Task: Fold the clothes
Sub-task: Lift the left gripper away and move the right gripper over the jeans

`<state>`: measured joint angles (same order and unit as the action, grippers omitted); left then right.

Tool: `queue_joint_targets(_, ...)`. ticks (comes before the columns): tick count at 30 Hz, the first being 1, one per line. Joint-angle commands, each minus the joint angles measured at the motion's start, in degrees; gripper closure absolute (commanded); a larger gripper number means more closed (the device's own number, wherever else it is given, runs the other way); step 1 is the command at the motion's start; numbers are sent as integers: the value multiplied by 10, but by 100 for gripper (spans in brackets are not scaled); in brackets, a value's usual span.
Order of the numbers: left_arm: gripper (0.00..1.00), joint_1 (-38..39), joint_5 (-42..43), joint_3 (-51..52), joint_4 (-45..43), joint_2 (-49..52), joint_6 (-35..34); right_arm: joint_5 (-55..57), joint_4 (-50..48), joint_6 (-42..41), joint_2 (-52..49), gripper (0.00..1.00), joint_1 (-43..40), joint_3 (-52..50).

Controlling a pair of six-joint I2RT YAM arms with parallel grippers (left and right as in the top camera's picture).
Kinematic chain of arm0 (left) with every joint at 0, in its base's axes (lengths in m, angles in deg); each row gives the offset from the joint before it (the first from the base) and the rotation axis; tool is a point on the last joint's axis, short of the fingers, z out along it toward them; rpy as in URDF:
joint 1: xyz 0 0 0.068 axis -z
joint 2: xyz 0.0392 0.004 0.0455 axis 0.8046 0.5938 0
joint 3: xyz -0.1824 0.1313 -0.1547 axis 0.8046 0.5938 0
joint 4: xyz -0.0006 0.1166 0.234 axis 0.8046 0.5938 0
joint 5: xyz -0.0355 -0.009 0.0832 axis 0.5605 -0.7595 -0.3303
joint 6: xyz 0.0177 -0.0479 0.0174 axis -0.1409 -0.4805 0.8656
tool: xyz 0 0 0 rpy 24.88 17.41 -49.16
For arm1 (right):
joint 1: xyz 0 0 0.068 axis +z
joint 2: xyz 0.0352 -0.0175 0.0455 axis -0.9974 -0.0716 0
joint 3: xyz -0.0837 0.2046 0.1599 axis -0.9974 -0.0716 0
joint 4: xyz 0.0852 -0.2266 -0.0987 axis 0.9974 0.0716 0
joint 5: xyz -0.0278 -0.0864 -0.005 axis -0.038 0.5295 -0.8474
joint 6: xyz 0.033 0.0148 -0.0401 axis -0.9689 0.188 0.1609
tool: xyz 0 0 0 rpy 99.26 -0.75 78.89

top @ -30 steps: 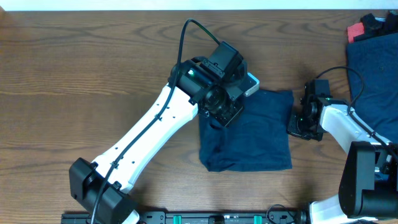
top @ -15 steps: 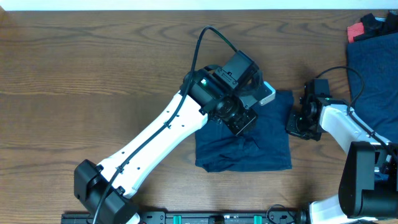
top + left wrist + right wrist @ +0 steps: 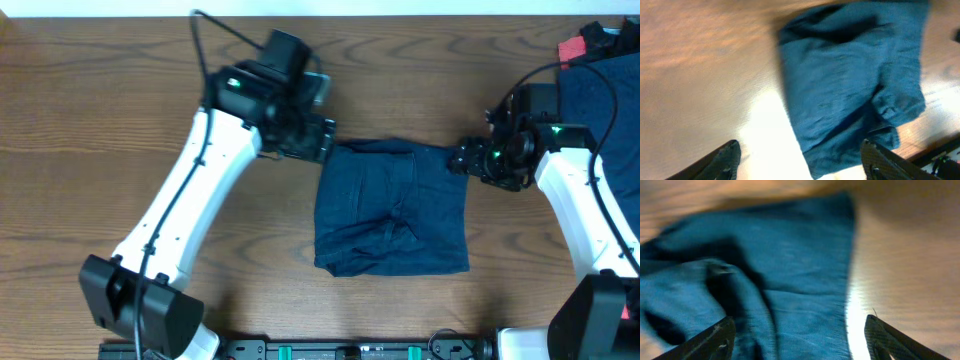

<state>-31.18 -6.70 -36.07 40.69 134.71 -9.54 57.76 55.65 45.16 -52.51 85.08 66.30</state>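
A folded navy garment (image 3: 395, 210) lies rumpled at the middle of the tabletop (image 3: 100, 150). The left arm stretches diagonally up from its base at the near edge, and the left tool (image 3: 312, 142) hovers just beside the garment's upper left corner. Its 2 fingers (image 3: 730, 155) are spread wide, holding nothing. The right arm rises along the right side and bends inward, with the right tool (image 3: 462, 160) at the upper right corner, also spread and empty. More blue clothes (image 3: 600, 90) lie at the far right.
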Motion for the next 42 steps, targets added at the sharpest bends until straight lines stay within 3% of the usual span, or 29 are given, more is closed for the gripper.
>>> queue_joint_targets(1,19,-38,-7,0,23,-14,-14,-47,-4,16,-10,14,23,-7)
queue_joint_targets(14,19,-91,-6,0,60,-14,-13,-95,-115,-16,-80,13,102,-81)
queue_joint_targets(33,19,-91,-6,0,64,-14,-11,-79,-140,-26,-113,16,151,-84)
queue_joint_targets(38,19,-91,-6,0,64,-14,-11,-79,-141,-26,-119,28,151,-84)
queue_joint_targets(39,19,-91,-7,0,64,-14,-11,-79,-141,-26,-119,39,151,-84)
queue_joint_targets(42,19,-91,-6,0,64,-14,-11,-79,-141,-30,-119,59,151,-84)
